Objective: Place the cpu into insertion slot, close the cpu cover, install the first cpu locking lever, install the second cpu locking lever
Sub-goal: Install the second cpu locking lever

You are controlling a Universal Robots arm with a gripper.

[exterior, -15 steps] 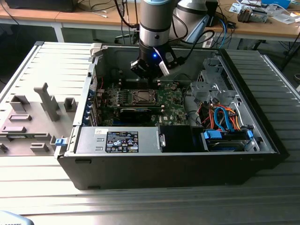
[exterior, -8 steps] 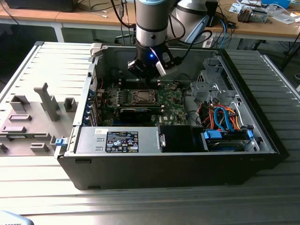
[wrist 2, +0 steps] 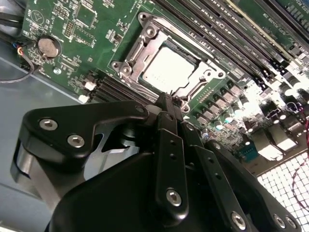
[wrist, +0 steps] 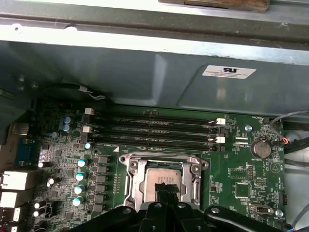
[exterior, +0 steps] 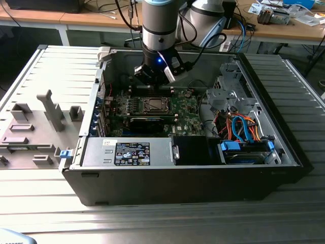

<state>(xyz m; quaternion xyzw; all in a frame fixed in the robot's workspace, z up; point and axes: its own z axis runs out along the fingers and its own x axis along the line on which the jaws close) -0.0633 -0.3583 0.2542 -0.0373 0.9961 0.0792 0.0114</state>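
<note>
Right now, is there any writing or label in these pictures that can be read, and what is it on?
Black label on the metal box, exterior view: print too small to read.
White sticker on the case wall, first wrist view: too blurred to read.
Green board: tiny white markings, unreadable.
Nothing here can be quoted as it reads.

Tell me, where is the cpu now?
The cpu lies in the insertion slot on the green board, framed by the cpu cover, beside the memory slots.
</note>
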